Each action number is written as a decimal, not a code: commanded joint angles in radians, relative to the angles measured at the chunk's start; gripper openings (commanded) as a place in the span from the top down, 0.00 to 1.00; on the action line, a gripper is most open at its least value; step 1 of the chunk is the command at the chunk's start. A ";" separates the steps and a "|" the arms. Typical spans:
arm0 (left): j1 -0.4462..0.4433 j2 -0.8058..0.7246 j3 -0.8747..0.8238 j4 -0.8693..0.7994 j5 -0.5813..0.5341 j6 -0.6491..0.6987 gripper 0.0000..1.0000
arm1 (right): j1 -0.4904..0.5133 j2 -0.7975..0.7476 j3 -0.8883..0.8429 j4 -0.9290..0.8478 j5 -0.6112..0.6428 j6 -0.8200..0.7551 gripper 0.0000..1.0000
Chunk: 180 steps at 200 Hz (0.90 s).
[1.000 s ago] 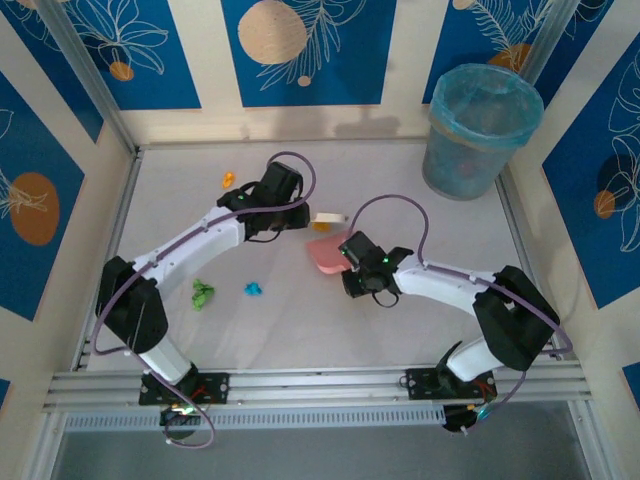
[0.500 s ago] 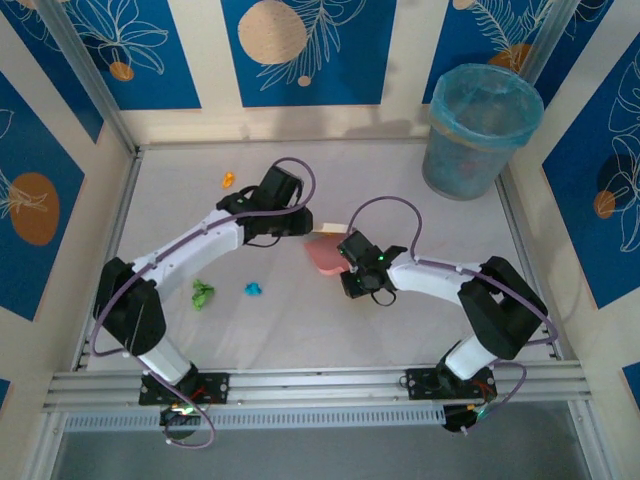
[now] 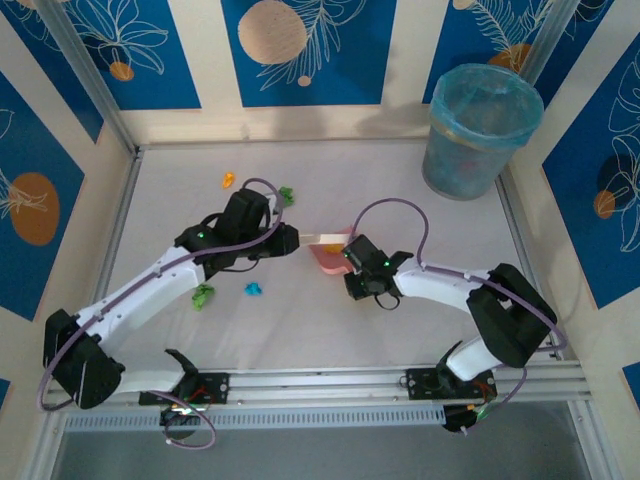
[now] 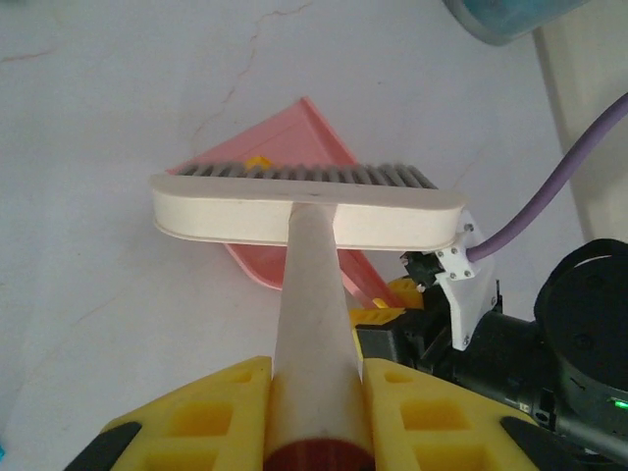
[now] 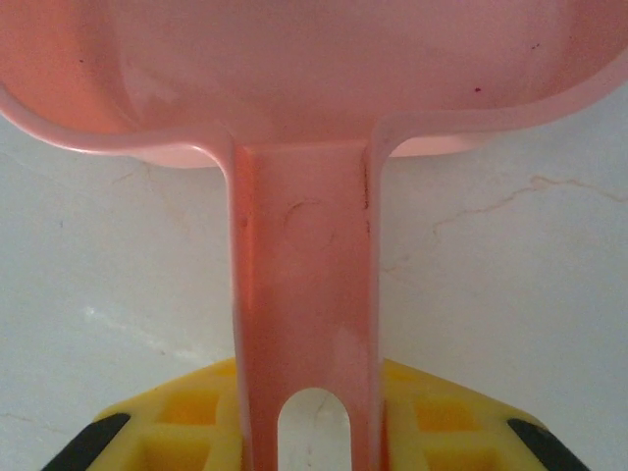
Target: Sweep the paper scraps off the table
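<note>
My left gripper [image 3: 290,240] [image 4: 316,392] is shut on the cream handle of a white brush [image 3: 325,237] [image 4: 309,206]. The bristles rest at the mouth of the pink dustpan [image 3: 326,260] [image 4: 257,265]. My right gripper [image 3: 349,267] [image 5: 309,417] is shut on the dustpan handle [image 5: 304,285]. One orange paper scrap [image 3: 343,247] [image 4: 257,161] lies in the pan behind the bristles. On the white table [image 3: 400,330] lie an orange scrap [image 3: 228,180], a green scrap [image 3: 286,193], another green scrap [image 3: 203,295] and a cyan scrap [image 3: 253,289].
A blue-lined waste bin [image 3: 480,130] stands at the far right corner. Aluminium rails [image 3: 320,385] edge the table, and patterned wall panels close in the back and sides. My right arm's forearm [image 3: 440,285] lies low across the near right.
My left arm has drawn back toward the near left, pulling the brush to the dustpan's mouth and uncovering a green scrap. An orange scrap now lies in the pan. Both grips are unchanged.
</note>
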 commanded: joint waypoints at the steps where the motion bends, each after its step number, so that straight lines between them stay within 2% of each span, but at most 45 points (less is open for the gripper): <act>1: -0.010 -0.048 -0.030 0.046 0.023 -0.021 1.00 | -0.001 -0.047 -0.026 0.023 0.034 0.010 1.00; 36: -0.010 -0.179 -0.108 0.063 -0.148 -0.010 1.00 | 0.003 -0.090 -0.048 0.034 0.060 0.016 1.00; 104: -0.011 -0.570 -0.440 0.208 -0.481 0.026 1.00 | 0.016 -0.179 -0.079 0.032 0.135 0.037 1.00; 148: -0.012 -0.677 -0.541 0.240 -0.559 0.006 1.00 | 0.004 -0.276 0.062 -0.192 0.161 0.115 1.00; 180: -0.011 -0.668 -0.568 0.266 -0.524 -0.025 1.00 | -0.045 -0.287 0.269 -0.377 0.162 0.136 1.00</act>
